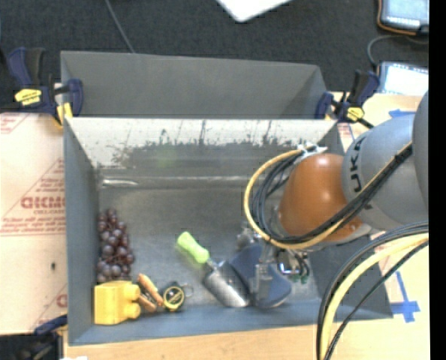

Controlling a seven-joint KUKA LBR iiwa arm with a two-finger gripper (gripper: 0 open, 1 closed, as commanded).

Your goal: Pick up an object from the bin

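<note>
**Hand buried in the front-right clutter, no idea what it'll come up with**

I've got the hand (pixel 266 274) down near the front wall of the bin (pixel 208 137), right of centre. It's sitting against a blue floppy-looking thing (pixel 245 264), with the silver blade of a green-handled trowel lying tilted just to its left. Those two touch or overlap, and I can't say which is on top. I honestly can't tell how far open the hand is or whether it has anything, because the orange cover (pixel 313 193) and the cables (pixel 254 201) sit right over it.

My worries from here:
- If it closes in this spot, it may catch the blue thing and the trowel together.
- It could also pinch only an edge of the blue one and lose it on the lift.
- The trowel blade looks smooth and scooped, so I'd guess it could squirt out.
- It's close to the front wall, so a scrape seems possible.

The green handle (pixel 192 247) is near. The grapes (pixel 113 244), yellow block (pixel 115 302) and orange bit (pixel 149 292) are well apart on the left. The right end of the blue thing is hidden under the arm.
</note>
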